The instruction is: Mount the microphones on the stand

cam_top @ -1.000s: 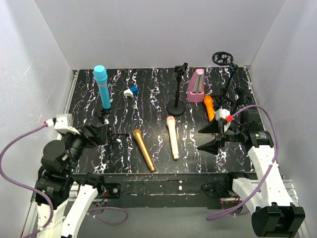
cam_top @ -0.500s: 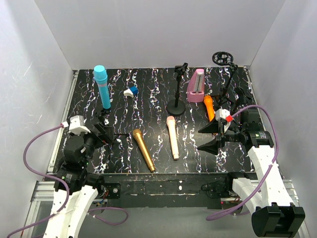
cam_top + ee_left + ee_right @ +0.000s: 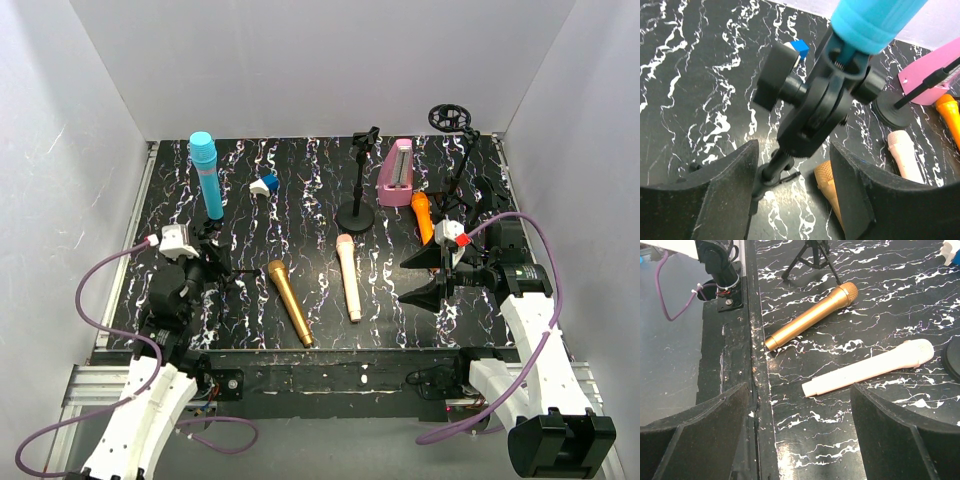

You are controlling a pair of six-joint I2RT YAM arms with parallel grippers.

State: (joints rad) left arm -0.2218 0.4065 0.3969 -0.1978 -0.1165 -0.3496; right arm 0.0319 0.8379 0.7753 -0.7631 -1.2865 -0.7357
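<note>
The sky blue microphone [image 3: 206, 173] stands upright in the clip of a small black tripod stand [image 3: 212, 240]. It also shows in the left wrist view [image 3: 875, 22] above the stand's joint [image 3: 812, 107]. My left gripper [image 3: 214, 264] [image 3: 792, 152] is open, with its jaws either side of the stand's stem and not touching it. The gold microphone [image 3: 290, 301] [image 3: 812, 316] and the pale pink-cream microphone [image 3: 348, 277] [image 3: 870, 367] lie flat mid-table. The orange microphone [image 3: 423, 215] lies by the right stand. My right gripper [image 3: 404, 280] [image 3: 800, 400] is open and empty near the front edge.
A black round-base stand [image 3: 357, 190] stands at the back centre. A tall stand with a ring top [image 3: 450, 118] is at the back right. A mauve block [image 3: 397, 172] and a small blue-and-white piece [image 3: 264, 185] lie at the back. White walls enclose the table.
My left arm has swung right and forward, bringing its open jaws around the tripod stand's stem. The right arm and the microphones have not moved.
</note>
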